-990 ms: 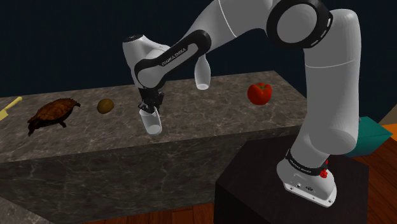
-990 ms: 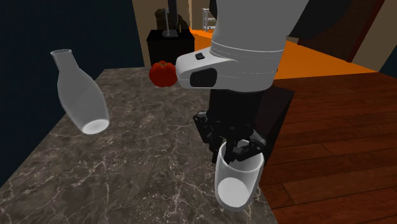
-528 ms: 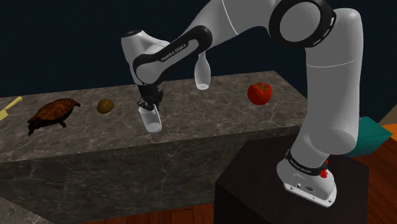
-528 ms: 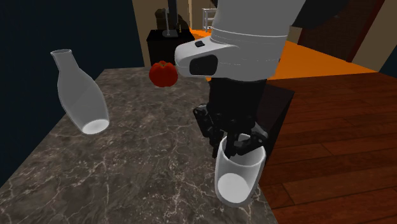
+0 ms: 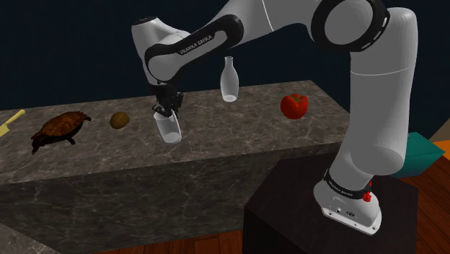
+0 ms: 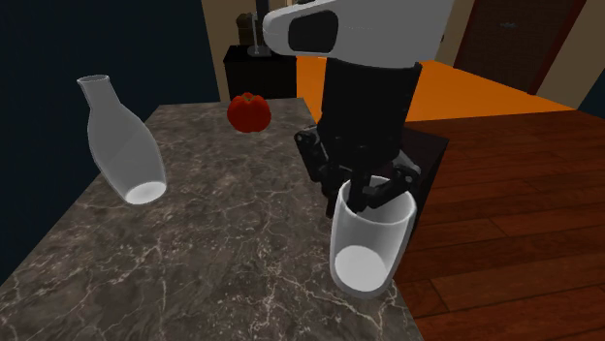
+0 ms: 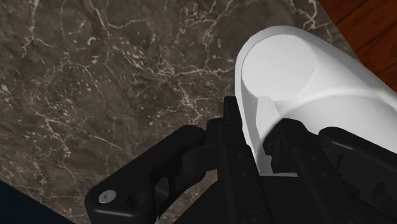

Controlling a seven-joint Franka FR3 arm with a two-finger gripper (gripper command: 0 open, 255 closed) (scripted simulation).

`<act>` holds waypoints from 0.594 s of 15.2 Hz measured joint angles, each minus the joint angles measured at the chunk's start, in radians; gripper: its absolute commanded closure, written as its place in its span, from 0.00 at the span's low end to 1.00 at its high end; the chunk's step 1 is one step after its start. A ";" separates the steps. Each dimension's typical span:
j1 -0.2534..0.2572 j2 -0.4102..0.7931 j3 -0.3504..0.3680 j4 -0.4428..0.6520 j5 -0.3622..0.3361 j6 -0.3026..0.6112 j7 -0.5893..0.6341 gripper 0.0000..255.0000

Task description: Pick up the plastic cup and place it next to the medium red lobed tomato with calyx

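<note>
A clear whitish cup (image 5: 169, 128) hangs just above the dark marble counter (image 5: 238, 130), clasped at its rim by my black gripper (image 5: 163, 110). From the second exterior view the cup (image 6: 369, 246) is off the stone near the counter's edge, with the gripper (image 6: 373, 194) shut on its rim. The wrist view has one finger inside the cup (image 7: 299, 83) and one outside. The red lobed tomato (image 5: 294, 105) sits on the counter far toward the shoulder view's right, and it also shows as the tomato (image 6: 248, 111) behind the arm.
A clear glass bottle (image 5: 228, 81) stands between cup and tomato, seen as a carafe (image 6: 121, 143). A brown turtle figure (image 5: 58, 128) and a small brown ball (image 5: 120, 120) lie toward the shoulder view's left. A yellow handle (image 5: 11, 120) pokes in there too.
The arm has risen, lifting the cup off the counter; the cup hangs a little higher and slightly tilted than a second ago.
</note>
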 measured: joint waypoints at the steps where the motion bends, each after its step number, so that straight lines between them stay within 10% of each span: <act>1: -0.001 -0.004 0.000 0.007 0.002 -0.011 -0.002 1.00; 9: 0.002 -0.024 0.005 0.088 0.012 -0.110 -0.012 1.00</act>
